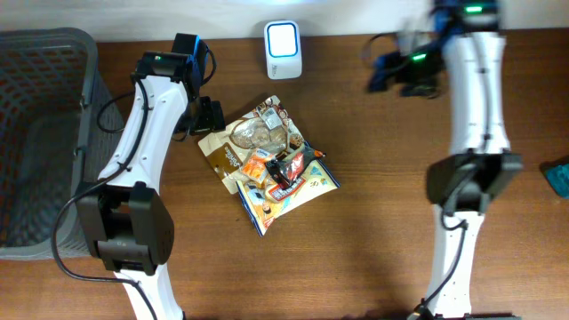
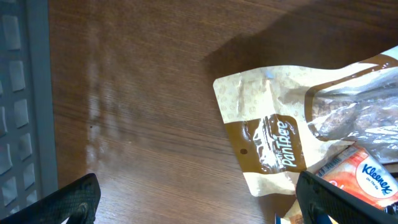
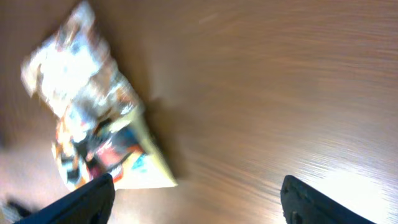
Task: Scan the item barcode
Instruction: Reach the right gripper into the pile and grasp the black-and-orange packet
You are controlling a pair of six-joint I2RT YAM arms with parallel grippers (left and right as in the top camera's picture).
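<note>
Left tool (image 2: 199, 202), spread wide and empty, hovers over the brown pouch (image 2: 267, 124) edge.

Overhead light: even and warm, with only soft shadows on the bench (image 1: 373, 222).
Glow: the scanner (image 1: 283, 38) face shines white and is overexposed.
Left wrist view: sharp; a dark shadow lies beyond the left fingers (image 2: 329, 199), above the snack bag (image 2: 273, 124).
Right wrist view: strong motion blur; the packets (image 3: 93, 124) ahead of the right fingers (image 3: 81, 202) are smeared, and there is pale glare just beyond one finger.
</note>
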